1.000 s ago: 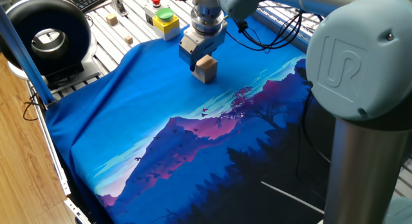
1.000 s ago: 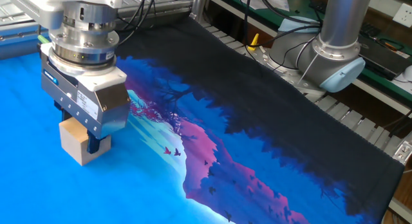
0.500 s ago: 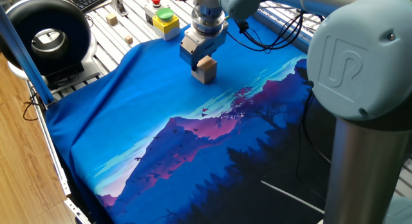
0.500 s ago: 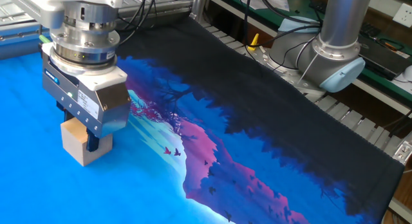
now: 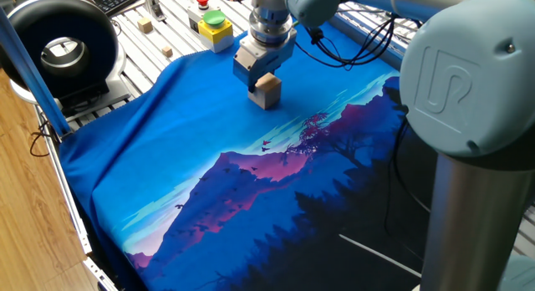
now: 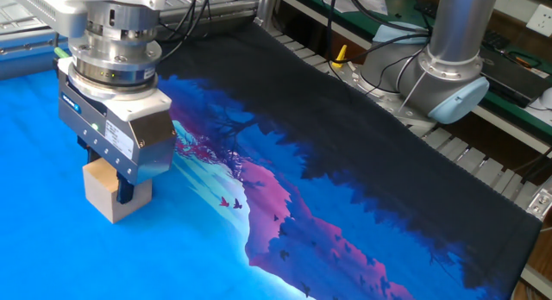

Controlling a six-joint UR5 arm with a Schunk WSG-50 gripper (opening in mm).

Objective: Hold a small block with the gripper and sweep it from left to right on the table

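**Block clamped, sweep barely underway**

Barely anything had moved since a second before: we saw the gripper (image 6: 118, 181) and its cube creep a hair across the cloth, nothing more. In one fixed view the pair sat almost on the same spot of bright blue as earlier, and in the other fixed view the shift was just as slight.

Starting at the claw, we found the jaws closed narrow on the small block (image 6: 105, 191), one dark finger showing against its side and the boxy head sitting right on top. The block stood upright, its bottom touching or just about touching the table (image 5: 150, 174); we couldn't tell which.

As for progress, we judged the grabbing part done and the sweep itself mostly still ahead. The block (image 5: 267, 89) was up in the bright blue sky part of the print, close to the cloth's far edge, with the purple mountains and dark trees well apart from it.

Further out, we noticed a yellow box with a green button (image 5: 215, 25) on the slatted metal just past the cloth, plus a couple of tiny wooden cubes (image 5: 145, 24) nearby, and the arm's base (image 6: 453, 63) off at the far side.
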